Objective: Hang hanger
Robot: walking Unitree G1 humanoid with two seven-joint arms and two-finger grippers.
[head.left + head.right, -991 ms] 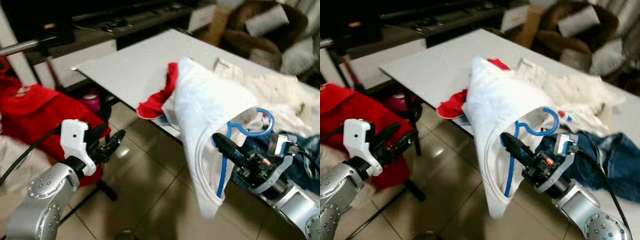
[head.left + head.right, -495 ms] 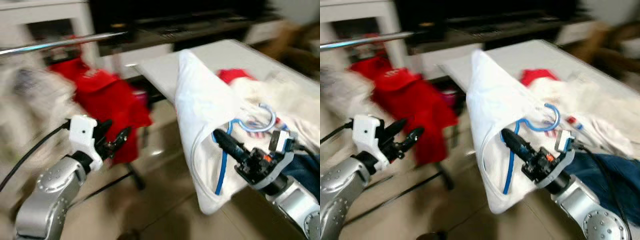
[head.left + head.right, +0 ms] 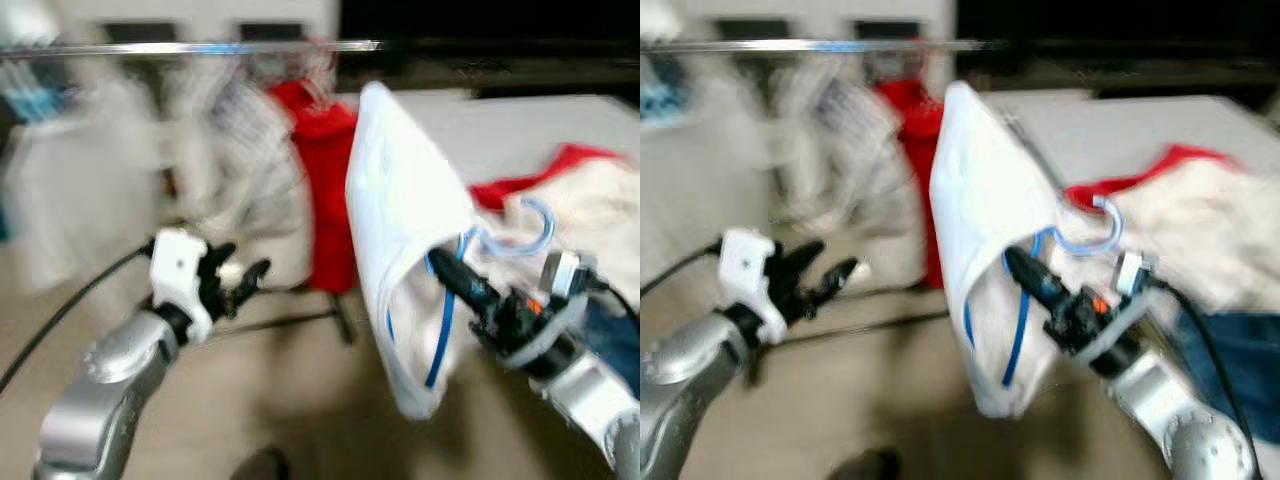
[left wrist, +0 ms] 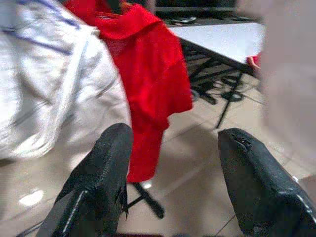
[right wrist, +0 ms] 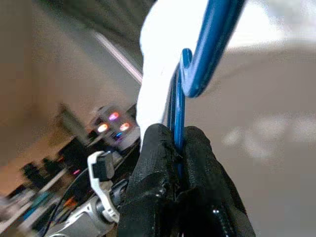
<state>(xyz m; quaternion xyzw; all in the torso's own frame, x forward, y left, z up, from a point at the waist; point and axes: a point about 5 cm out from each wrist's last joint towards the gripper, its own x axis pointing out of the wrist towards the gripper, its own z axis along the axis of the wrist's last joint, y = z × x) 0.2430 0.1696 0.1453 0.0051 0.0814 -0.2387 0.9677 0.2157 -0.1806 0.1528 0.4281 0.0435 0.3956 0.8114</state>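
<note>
While right gripper (image 3: 445, 268) fingers pinch blue hanger (image 5: 197, 59) tight, white shirt (image 3: 400, 210) may slide off mid-carry; left gripper (image 4: 173, 163) fingers wide, empty; rail (image 3: 190, 47) crowded, hook could miss.

No text, label, brand, number or sign can be read anywhere in these blurred views, neither on the hanging clothes, the white garment, nor the robot's arms.

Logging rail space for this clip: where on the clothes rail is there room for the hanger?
The rail looks bare toward its end, past the red shirt. From that shirt back, white garments crowd it. The right gripper holds the blue hanger, short of it.
</note>
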